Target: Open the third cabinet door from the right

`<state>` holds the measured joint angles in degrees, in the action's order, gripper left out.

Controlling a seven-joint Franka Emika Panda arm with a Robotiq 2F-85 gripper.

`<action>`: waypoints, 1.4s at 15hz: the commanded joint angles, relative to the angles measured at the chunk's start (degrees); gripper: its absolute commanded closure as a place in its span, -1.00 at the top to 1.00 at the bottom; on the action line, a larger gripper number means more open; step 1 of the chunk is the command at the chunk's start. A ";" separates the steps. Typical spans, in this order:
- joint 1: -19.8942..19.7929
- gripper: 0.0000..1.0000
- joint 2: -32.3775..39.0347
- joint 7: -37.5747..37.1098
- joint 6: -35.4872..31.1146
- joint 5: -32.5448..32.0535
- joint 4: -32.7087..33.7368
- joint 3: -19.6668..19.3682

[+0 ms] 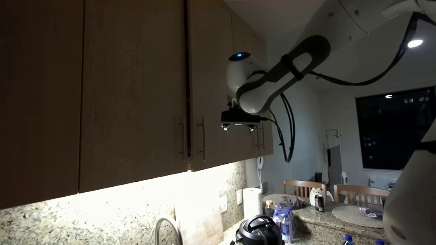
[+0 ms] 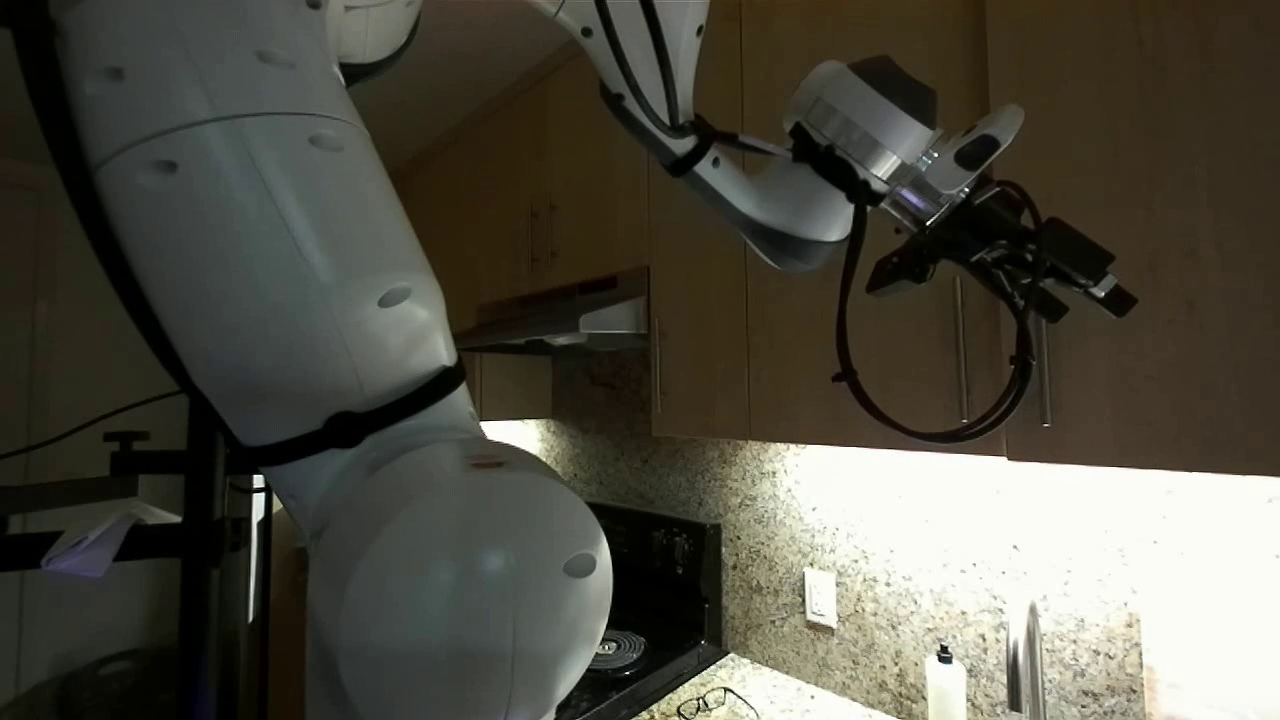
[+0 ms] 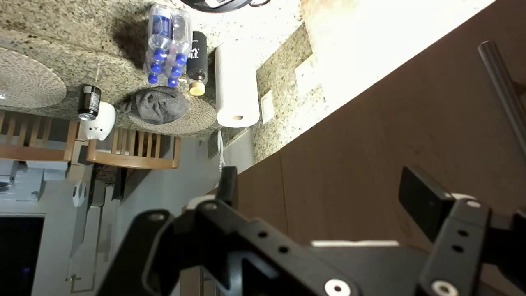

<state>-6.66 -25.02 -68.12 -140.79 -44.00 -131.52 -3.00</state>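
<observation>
The third cabinet door from the right [image 1: 213, 85] is a tall, flat, light-brown panel. Its slim metal bar handle [image 1: 203, 137] sits low on the left edge. A narrow dark gap runs along that edge; whether the door is slightly ajar I cannot tell. My gripper [image 2: 1085, 302] is in front of this door, to the right of the handle in an exterior view. In the wrist view the gripper [image 3: 322, 193] is spread wide, with nothing between its fingers [image 3: 425, 201]. There the handle [image 3: 503, 90] lies beyond the right-hand finger, apart from it.
A wider matching door [image 1: 133, 85] with its own handle [image 1: 184, 139] adjoins on the left. Farther right are more handles [image 1: 263, 136]. Below are a faucet [image 1: 168, 226], a black headset [image 1: 259, 231], a paper towel roll [image 3: 236, 86] and bottles [image 3: 166, 45]. A cable [image 2: 850, 330] loops under the wrist.
</observation>
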 commanded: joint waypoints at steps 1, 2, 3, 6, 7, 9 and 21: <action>-2.06 1.00 0.03 0.88 -0.46 1.25 -0.02 1.70; -2.06 1.00 0.04 0.88 -0.46 1.25 -0.02 1.70; -2.06 1.00 0.04 0.88 -0.46 1.25 -0.02 1.70; -1.26 1.00 2.45 1.36 -0.04 0.41 1.93 4.15; -0.90 1.00 3.39 1.61 0.16 0.11 2.62 5.22; -0.66 1.00 5.60 1.59 0.27 -0.91 4.54 7.28; 2.26 1.00 24.84 1.19 1.25 -9.33 26.73 7.29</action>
<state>-5.94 -4.29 -68.06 -140.66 -51.16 -109.98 5.84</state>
